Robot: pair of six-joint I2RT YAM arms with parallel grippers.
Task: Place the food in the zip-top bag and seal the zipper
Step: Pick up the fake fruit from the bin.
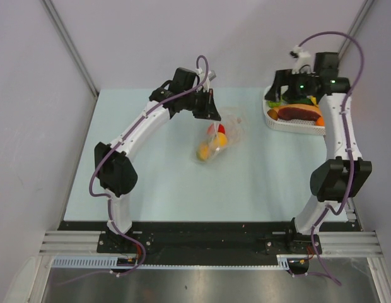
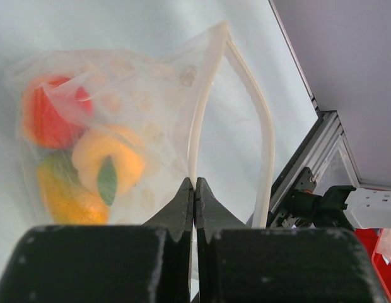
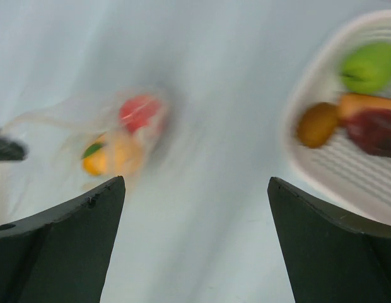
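I have the left gripper [image 2: 194, 184] clenched on the zipper [image 2: 197, 126], pinching one lip of the strip flat between the fingers. The other lip bows away to the right in the left wrist view, so the mouth gapes.

The zip-top bag [image 1: 219, 136] lies on the table [image 1: 151, 183], mid-width and toward the far side, just near-right of the left claw. Some food [image 2: 110, 161] is in the bag: a red piece [image 2: 50, 117], a yellow one with a green bit on it, and an orange one [image 2: 63, 196] beneath. All are bunched at the closed end, away from the mouth.

The right gripper [image 3: 197, 180] is released, fingers spread wide with nothing between them. It sits far right, over the far-left end of the white basket [image 1: 295, 126], well apart from the bag.

The basket holds a green piece [image 3: 372, 66], a brown one [image 3: 317, 124], an orange strip [image 3: 366, 104] and a dark red piece [image 3: 372, 129]. The right wrist view is motion-blurred, so I can't tell exactly what they are.
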